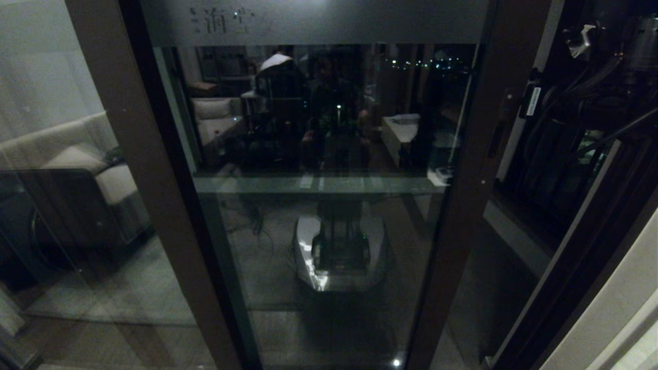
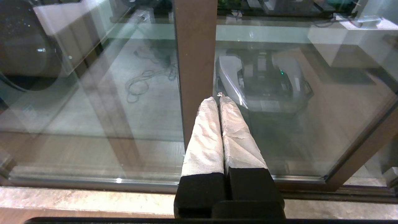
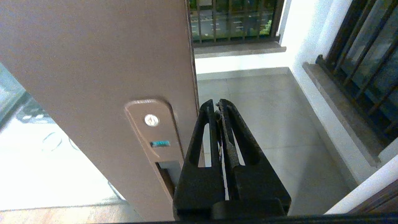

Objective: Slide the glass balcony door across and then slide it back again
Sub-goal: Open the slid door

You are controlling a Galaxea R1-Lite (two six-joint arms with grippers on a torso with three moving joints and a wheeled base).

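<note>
The left tool (image 2: pixel 219 99) has its two cloth-wrapped fingers (image 2: pixel 203 137) pressed flat together along their whole length, nothing held between them, tips pointing forward and down. The right tool (image 3: pixel 217 105) likewise has its black, slotted fingers (image 3: pixel 236 137) closed against each other with nothing between them. In the head view the right arm (image 1: pixel 601 77) shows raised at the upper right, cables trailing from it.

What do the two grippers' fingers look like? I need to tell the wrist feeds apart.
The left gripper has tapered fingers wrapped in wrinkled whitish tape above black bases. The right gripper is bare black, its pointed fingers each with a long slot cut through.
</note>
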